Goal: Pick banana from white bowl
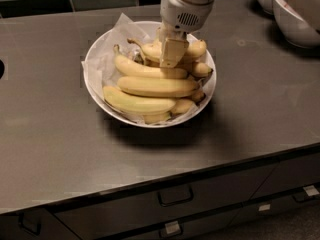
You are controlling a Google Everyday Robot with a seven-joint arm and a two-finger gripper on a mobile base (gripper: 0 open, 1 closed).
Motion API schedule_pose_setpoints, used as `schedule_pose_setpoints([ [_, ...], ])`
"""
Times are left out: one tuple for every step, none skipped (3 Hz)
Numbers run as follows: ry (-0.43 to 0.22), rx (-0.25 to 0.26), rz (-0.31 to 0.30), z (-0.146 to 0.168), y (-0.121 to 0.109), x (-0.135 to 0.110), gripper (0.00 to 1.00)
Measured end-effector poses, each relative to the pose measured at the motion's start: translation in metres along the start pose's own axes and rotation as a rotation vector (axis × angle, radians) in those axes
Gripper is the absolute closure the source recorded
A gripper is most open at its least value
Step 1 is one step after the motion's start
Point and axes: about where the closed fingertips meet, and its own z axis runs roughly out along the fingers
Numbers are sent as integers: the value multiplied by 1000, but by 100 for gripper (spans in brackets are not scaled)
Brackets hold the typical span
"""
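At the back of the white bowl [212, 89] on the worktop [250, 109], the gripper [172, 59] sits low on the banana [150, 51], which tops the pile. Whether the gripper is apart or clamped on it cannot be told. Judged step: the grasp itself. The next move calls for a secure hold and a straight lift clear of neighbouring fruit. Banana is pale yellow and curved, its thin brown twisted stem pointing left.
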Motion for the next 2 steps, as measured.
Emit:
schedule_pose_setpoints([
  [0,0,0,0,0,0,67],
  [0,0,0,0,0,0,90],
])
